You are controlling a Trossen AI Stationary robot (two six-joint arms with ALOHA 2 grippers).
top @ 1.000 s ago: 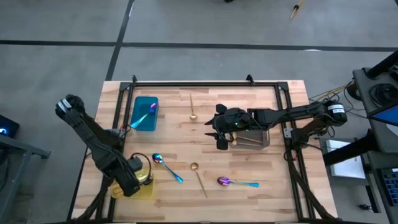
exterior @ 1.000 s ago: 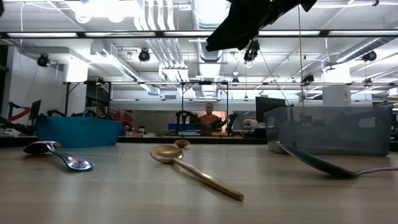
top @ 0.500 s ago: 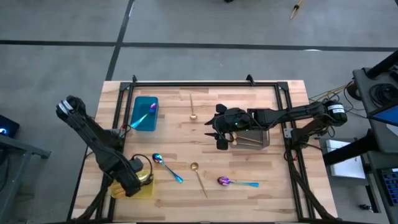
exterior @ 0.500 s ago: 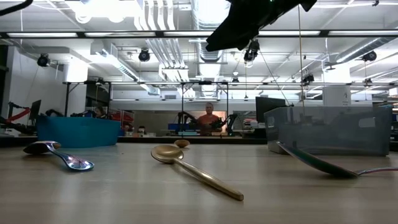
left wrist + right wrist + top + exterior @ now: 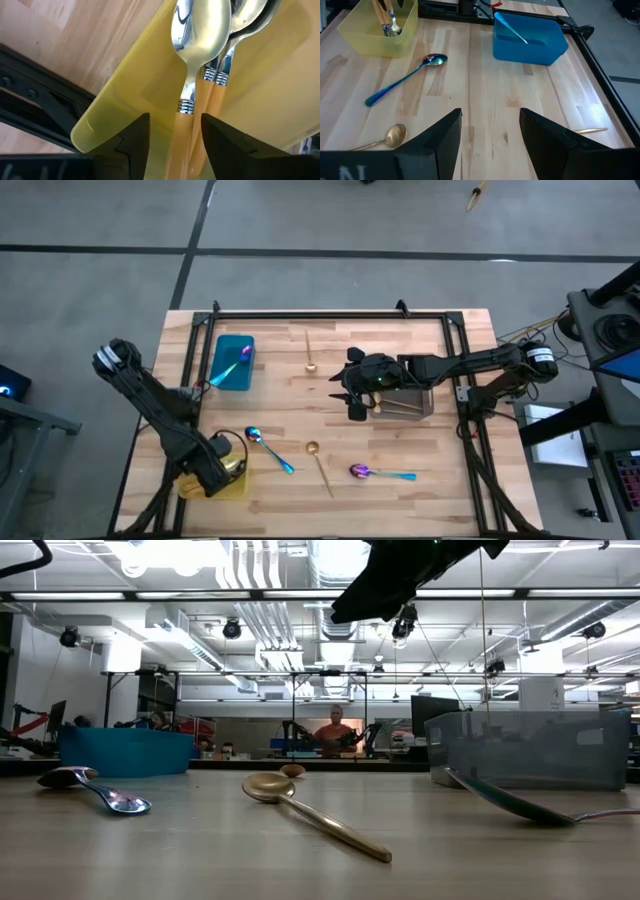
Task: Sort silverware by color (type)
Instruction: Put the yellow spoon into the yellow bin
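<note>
The left claw (image 5: 172, 137) hangs over the yellow tray (image 5: 125, 85), fingers parted astride 3 orange-handled spoons (image 5: 192, 107) lying inside, gripping none. The right claw (image 5: 487, 132) is part open and empty, mid-table beside the grey tray (image 5: 408, 402). 2 blue spoons (image 5: 268, 448) and 2 gold spoons (image 5: 320, 462) lie on the table (image 5: 290, 395); another blue one sits in the teal tray (image 5: 232, 362).

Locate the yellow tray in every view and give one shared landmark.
High: yellow tray at the near-left table corner, under the left gripper.
Low: not in it.
Left wrist: fills the frame, orange-handled spoons inside.
Right wrist: far corner.
Landmark: blue spoon beside it.
</note>
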